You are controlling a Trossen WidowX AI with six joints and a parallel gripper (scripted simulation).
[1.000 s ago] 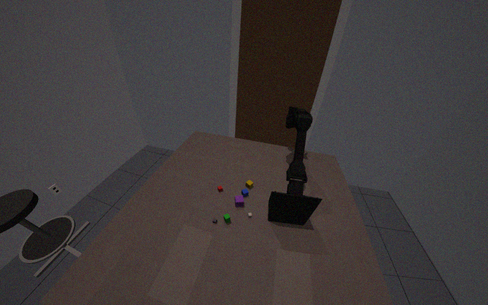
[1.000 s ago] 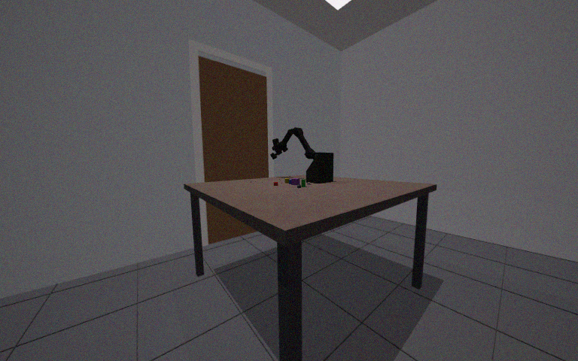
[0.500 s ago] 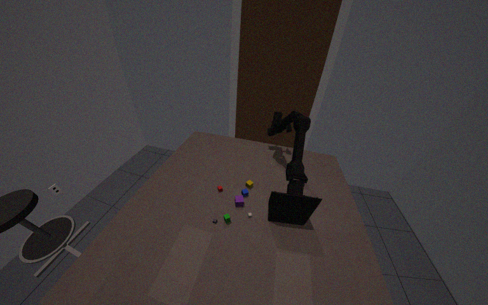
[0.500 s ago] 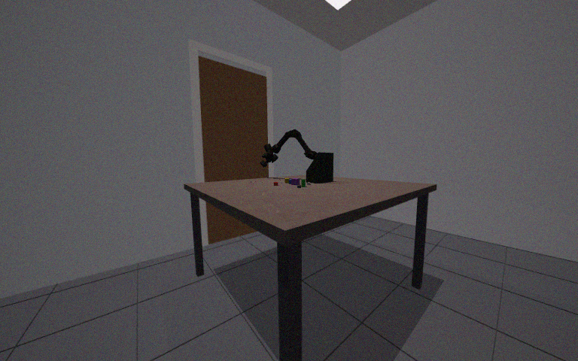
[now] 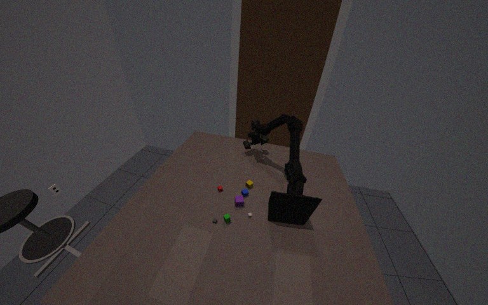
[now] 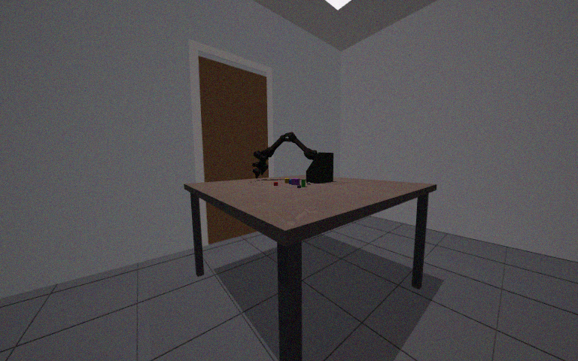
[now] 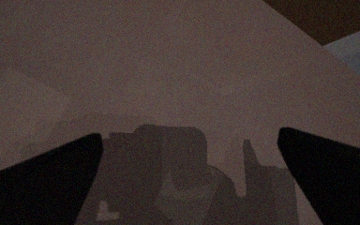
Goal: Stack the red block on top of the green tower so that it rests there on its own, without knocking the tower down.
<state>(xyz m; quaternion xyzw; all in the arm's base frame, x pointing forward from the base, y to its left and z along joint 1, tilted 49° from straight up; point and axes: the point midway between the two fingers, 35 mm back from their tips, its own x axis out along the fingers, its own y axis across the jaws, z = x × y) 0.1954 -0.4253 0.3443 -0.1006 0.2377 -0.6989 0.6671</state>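
Notably, the hand hung wide open and empty above the far end of the worktop, the red block lying well apart, nearer the camera and leftward.

Red block flat on table; green tower upright, well apart.

Dim grey room, brown door, tiled floor.
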